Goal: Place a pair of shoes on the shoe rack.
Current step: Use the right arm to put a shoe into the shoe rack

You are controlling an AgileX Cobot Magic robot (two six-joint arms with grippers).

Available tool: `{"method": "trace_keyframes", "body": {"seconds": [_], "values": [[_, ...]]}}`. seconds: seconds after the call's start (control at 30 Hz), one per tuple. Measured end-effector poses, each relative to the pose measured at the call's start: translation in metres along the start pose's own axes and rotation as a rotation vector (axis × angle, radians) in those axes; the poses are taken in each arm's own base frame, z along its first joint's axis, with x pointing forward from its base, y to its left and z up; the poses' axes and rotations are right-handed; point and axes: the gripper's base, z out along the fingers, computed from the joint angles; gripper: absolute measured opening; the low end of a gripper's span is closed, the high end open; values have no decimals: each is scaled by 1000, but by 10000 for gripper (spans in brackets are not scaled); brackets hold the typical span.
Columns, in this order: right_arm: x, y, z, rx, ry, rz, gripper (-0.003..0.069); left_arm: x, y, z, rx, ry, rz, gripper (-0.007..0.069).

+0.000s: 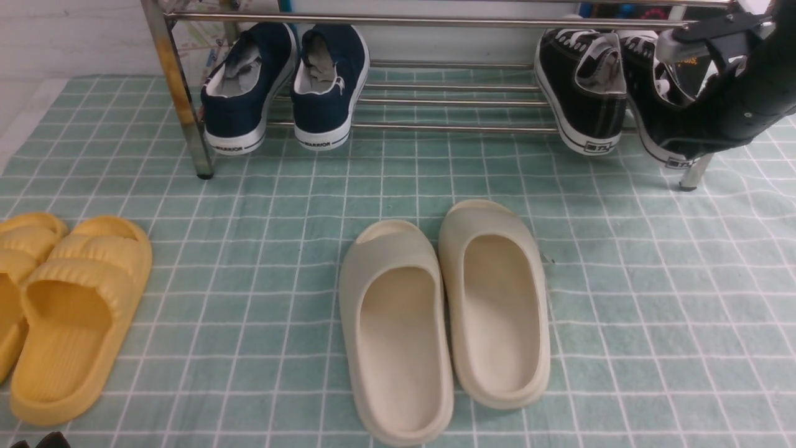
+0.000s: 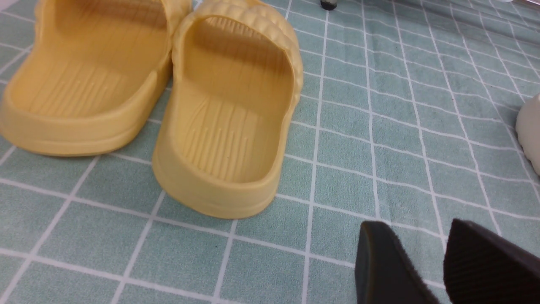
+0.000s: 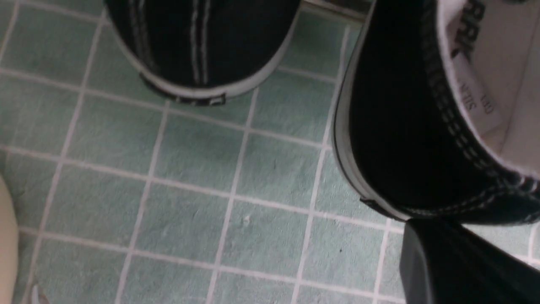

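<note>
Both black canvas sneakers, left (image 1: 584,93) and right (image 1: 647,118), rest on the lower bars of the chrome shoe rack (image 1: 435,127), heels outward, well apart from the navy sneakers (image 1: 286,87). The right gripper (image 1: 727,106) sits at the right sneaker's heel; both fingers show, shut together, but its grip is indeterminate. The left gripper (image 2: 443,261), jaws parted and empty, hovers near the yellow slippers (image 2: 168,105).

The front view looks forward and down across the table (image 1: 622,311) toward the shoe rack (image 1: 435,127). The left wrist view sits low, close behind the yellow slippers (image 2: 228,126), well apart from the rack. The right wrist view looks down, near the black sneakers (image 3: 400,139) at the rack. The front view shares both pairs.
</note>
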Motion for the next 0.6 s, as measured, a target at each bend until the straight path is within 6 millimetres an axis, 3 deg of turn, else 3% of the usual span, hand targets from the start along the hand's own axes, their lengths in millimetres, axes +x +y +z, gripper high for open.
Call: {"method": "trace_keyframes", "body": {"seconds": [0.4, 0.5, 0.6], "values": [[-6, -4, -4, 34, -23, 48, 20, 0, 0, 0, 0, 0, 0, 238], [-8, -3, -9, 19, 8, 45, 62, 0, 0, 0, 0, 0, 0, 238], [-10, 1, -25, -32, 39, 36, 197, 0, 0, 0, 0, 0, 0, 238]]}}
